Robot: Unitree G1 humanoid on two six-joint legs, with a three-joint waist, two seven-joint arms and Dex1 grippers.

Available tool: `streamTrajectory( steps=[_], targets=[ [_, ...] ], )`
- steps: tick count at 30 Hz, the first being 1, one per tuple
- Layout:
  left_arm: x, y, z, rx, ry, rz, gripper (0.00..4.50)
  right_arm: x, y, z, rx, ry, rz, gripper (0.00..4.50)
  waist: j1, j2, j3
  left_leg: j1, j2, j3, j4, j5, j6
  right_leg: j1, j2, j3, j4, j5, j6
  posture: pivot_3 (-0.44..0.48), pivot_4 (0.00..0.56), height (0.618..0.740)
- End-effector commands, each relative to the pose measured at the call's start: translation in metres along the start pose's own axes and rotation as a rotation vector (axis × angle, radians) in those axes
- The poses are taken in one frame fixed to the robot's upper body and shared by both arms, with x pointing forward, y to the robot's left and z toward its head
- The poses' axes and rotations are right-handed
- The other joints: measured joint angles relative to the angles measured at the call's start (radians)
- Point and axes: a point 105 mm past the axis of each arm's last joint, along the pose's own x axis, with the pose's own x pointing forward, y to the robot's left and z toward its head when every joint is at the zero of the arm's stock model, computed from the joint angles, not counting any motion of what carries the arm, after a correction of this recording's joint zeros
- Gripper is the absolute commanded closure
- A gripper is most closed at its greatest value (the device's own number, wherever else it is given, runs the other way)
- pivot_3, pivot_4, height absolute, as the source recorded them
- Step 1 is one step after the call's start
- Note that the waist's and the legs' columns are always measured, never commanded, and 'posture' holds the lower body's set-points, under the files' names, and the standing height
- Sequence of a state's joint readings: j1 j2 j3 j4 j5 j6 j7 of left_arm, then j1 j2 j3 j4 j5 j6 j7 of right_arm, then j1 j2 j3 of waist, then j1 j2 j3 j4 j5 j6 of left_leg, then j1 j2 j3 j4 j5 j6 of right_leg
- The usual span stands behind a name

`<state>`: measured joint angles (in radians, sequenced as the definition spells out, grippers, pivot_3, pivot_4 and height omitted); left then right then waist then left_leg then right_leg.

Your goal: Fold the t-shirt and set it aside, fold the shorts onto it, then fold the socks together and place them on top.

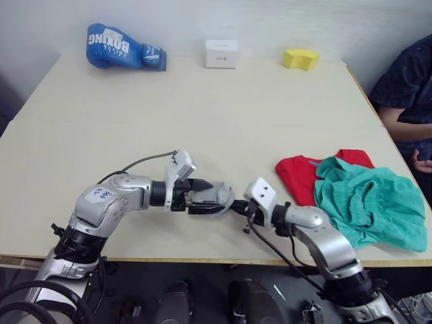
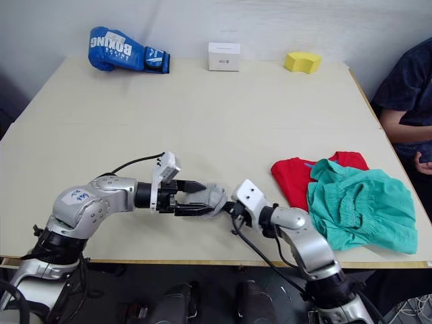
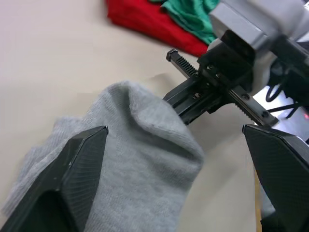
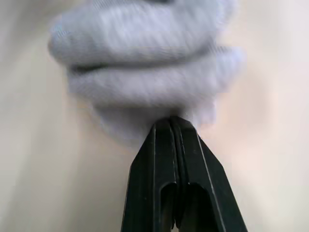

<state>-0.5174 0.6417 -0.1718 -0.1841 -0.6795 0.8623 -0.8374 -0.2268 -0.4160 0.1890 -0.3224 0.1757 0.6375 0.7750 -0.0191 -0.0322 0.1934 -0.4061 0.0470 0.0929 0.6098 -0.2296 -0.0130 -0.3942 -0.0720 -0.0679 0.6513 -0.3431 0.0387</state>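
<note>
Near the front edge of the desk [image 1: 202,115], the two arms meet over the socks [image 1: 217,196], a small grey bundle lying on the desktop between them. The left tool [image 1: 206,196] reaches in from the robot's left with its two black fingers spread apart, one on each side of the bundle; in the left wrist view the grey knit bulges up between those fingers [image 3: 79,166] without being squeezed. The right tool [image 2: 228,207] comes in from the opposite side, its fingers pressed tight together, and in the right wrist view their tips meet the near edge of the grey fabric, clamped on it.

Well to the robot's right, by the desk's right edge, the t-shirt [image 1: 300,177] lies flat as a red folded patch, and the shorts [image 1: 371,202] rest in a loose teal heap on it, covering its right part and spilling toward the front edge. Both garments lie apart from the socks and the tools.

Along the far edge stand a blue boxing glove [image 1: 121,47], a small white box [image 1: 221,53] and a yellow block [image 1: 301,59]. A person in a dark top [image 1: 408,81] sits at the right side.
</note>
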Motion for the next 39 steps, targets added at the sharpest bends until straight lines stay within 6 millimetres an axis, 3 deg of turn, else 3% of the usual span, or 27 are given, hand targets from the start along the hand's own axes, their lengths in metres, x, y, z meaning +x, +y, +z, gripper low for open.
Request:
streamTrajectory(
  steps=[1, 3, 6, 8, 13, 18, 21, 24, 30, 35, 37, 39],
  targets=[
    [-0.017, -0.01, 0.021, 0.089, -0.113, -0.057, 0.01, -0.021, 0.001, 0.014, 0.048, -0.066, 0.034, 4.5, -0.004, 0.001, 0.001, 0.0, 0.0, 0.0, 0.0, 0.0, 0.001, 0.0, 0.0, 0.0, 0.0, 0.0, 0.0, 0.0, 0.15, 0.74],
    [-0.026, -0.009, 0.026, 0.085, -0.164, -0.06, 0.01, -0.033, -0.003, 0.021, 0.051, -0.093, 0.046, 4.5, -0.008, 0.001, 0.002, -0.001, 0.0, 0.0, 0.0, 0.001, 0.002, 0.0, 0.0, 0.0, -0.001, 0.0, 0.0, 0.0, 0.15, 0.74],
    [-0.034, 0.004, 0.031, 0.125, -0.22, 0.012, 0.6, -0.045, -0.018, 0.036, 0.027, -0.154, 0.017, 4.5, -0.007, 0.001, 0.002, -0.001, 0.0, 0.0, 0.0, 0.001, 0.002, 0.0, 0.001, 0.0, -0.001, 0.0, 0.0, 0.0, 0.15, 0.74],
    [-0.032, 0.012, 0.019, 0.144, -0.18, 0.05, 1.23, -0.047, -0.02, 0.05, 0.009, -0.204, 0.032, 4.5, -0.008, 0.001, 0.002, 0.0, 0.0, 0.0, 0.0, 0.001, 0.003, 0.0, 0.001, 0.0, -0.001, 0.0, 0.001, 0.0, 0.15, 0.74],
    [-0.021, 0.024, -0.012, 0.196, -0.112, 0.106, 2.89, -0.022, -0.009, 0.074, -0.013, -0.238, 0.109, 4.5, -0.007, 0.0, 0.002, 0.0, 0.001, 0.001, -0.001, 0.0, 0.003, -0.001, 0.002, 0.0, -0.001, 0.0, 0.001, 0.0, 0.15, 0.74],
    [-0.012, 0.025, -0.024, 0.234, -0.091, 0.126, 4.47, 0.007, 0.009, 0.076, -0.059, -0.206, 0.175, 4.5, -0.007, 0.0, 0.002, -0.002, 0.001, 0.001, -0.001, 0.0, 0.004, -0.001, 0.002, 0.0, -0.003, 0.0, 0.001, 0.0, 0.15, 0.74],
    [-0.009, 0.024, -0.033, 0.224, -0.073, 0.127, 4.47, 0.027, 0.012, 0.059, -0.045, -0.19, 0.161, 4.5, -0.007, 0.0, 0.002, -0.002, 0.001, 0.001, -0.001, -0.001, 0.004, 0.0, 0.002, 0.0, -0.004, 0.0, 0.002, 0.0, 0.15, 0.74],
    [-0.008, 0.029, -0.049, 0.19, -0.005, 0.157, 4.47, 0.039, 0.0, 0.042, -0.064, -0.188, 0.089, 4.5, -0.008, 0.0, 0.002, -0.002, 0.001, 0.001, 0.0, -0.001, 0.005, 0.0, 0.002, 0.0, -0.004, 0.001, 0.003, 0.0, 0.15, 0.74],
    [-0.005, 0.035, -0.064, 0.161, 0.039, 0.201, 4.47, 0.047, -0.011, 0.027, -0.09, -0.217, 0.088, 4.5, -0.009, 0.0, 0.002, 0.001, 0.001, 0.001, 0.001, -0.001, 0.005, 0.003, 0.002, 0.0, -0.003, 0.002, 0.004, 0.0, 0.15, 0.74],
    [-0.005, 0.037, -0.067, 0.162, 0.028, 0.221, 4.47, 0.049, -0.035, 0.033, -0.045, -0.284, 0.009, 4.5, -0.009, 0.0, 0.002, 0.002, 0.001, 0.001, 0.002, 0.001, 0.003, 0.002, 0.002, 0.001, 0.001, 0.003, 0.003, 0.0, 0.15, 0.74],
    [-0.006, 0.038, -0.071, 0.171, 0.038, 0.228, 4.47, 0.038, -0.039, 0.045, 0.073, -0.362, 0.036, 4.5, -0.009, 0.0, 0.002, 0.002, 0.001, 0.001, 0.002, 0.002, 0.002, 0.002, 0.002, 0.001, 0.002, 0.004, 0.003, 0.0, 0.15, 0.74],
    [-0.005, 0.037, -0.07, 0.176, 0.023, 0.227, 4.5, 0.027, -0.038, 0.052, 0.152, -0.408, 0.086, 4.13, -0.008, 0.0, 0.002, 0.002, 0.001, 0.001, 0.002, 0.002, 0.003, 0.002, 0.001, 0.001, 0.002, 0.004, 0.003, 0.0, 0.15, 0.74]
  ],
)
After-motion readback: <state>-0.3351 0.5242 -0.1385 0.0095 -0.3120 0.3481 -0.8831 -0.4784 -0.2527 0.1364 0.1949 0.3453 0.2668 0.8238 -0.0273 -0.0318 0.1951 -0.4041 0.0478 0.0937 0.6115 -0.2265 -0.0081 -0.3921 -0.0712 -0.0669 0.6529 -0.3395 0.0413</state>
